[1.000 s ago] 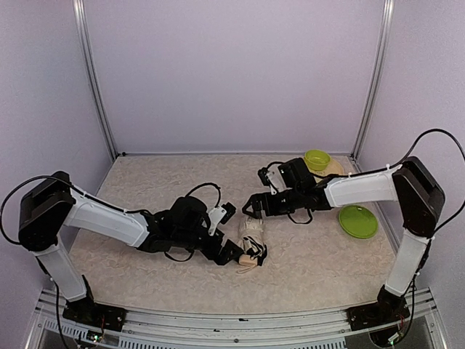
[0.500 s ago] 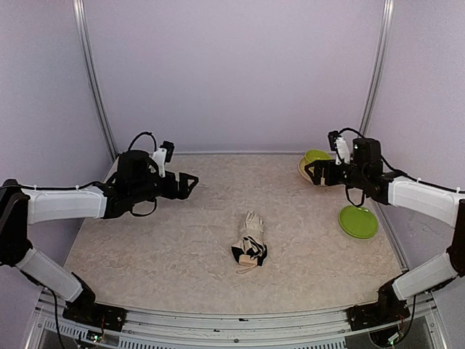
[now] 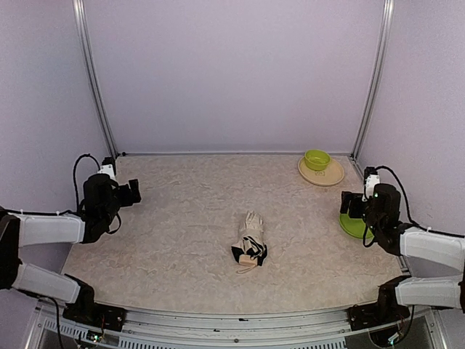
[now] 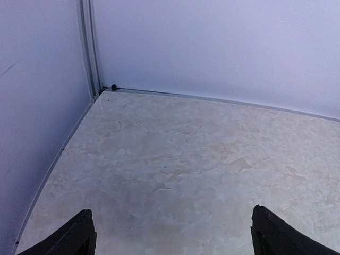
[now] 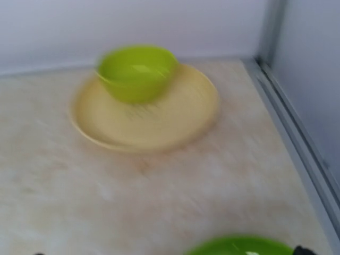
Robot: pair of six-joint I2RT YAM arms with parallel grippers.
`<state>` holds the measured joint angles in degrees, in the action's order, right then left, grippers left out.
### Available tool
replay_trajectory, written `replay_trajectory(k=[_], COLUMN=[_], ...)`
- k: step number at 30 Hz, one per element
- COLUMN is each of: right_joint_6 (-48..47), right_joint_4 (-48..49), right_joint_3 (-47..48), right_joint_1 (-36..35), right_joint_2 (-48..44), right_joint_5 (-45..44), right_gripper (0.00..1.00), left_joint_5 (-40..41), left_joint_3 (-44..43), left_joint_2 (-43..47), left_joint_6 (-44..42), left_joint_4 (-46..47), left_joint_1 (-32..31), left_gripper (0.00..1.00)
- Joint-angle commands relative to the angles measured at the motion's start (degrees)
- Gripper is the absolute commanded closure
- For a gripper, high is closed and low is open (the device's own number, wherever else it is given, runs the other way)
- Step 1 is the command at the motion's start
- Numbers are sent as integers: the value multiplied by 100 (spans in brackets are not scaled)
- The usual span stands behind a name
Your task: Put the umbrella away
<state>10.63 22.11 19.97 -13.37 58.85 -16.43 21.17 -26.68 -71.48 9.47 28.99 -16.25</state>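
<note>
The umbrella [image 3: 249, 238] lies folded on the table's middle, cream fabric bunched with black lining showing and the beige handle at its near end. No gripper touches it. My left gripper [image 3: 132, 192] is far to the left near the side wall, open and empty; in the left wrist view [image 4: 172, 236] its fingertips [image 4: 79, 234] stand wide apart over bare table. My right gripper [image 3: 349, 206] is far to the right, over the green plate, open and empty; only its tips show in the right wrist view [image 5: 167, 253]. The umbrella is out of both wrist views.
A yellow plate [image 3: 330, 174] with a green bowl [image 3: 317, 158] on it stands at the back right; both show blurred in the right wrist view, plate [image 5: 175, 119] and bowl [image 5: 137, 71]. A green plate [image 3: 354, 226] lies by the right wall. Walls close three sides.
Both arms have drawn away from the umbrella, the left to the left wall and the right to the right wall. The umbrella stays where it lay.
</note>
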Motion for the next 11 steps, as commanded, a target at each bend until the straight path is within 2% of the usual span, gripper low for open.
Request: replay_trajectory(k=[1,5,11], right_joint_6=[387,129,-185], right_joint_4=[567,1351,1544], right_joint_3=[-277,-702,-906], right_joint_1=[34,35,36], right_joint_2=[-202,-535,-763], right_joint_5=[-845,-898,-1201], right_gripper=[0,0,0], left_joint_5=[862,720,714], left_joint_3=[498,789,931], left_joint_2=[76,-60,-330], left_joint_6=[-400,-426,-458], left_joint_4=[1195,1801,2169], left_joint_1=[211,389,397], left_gripper=[1,1,1])
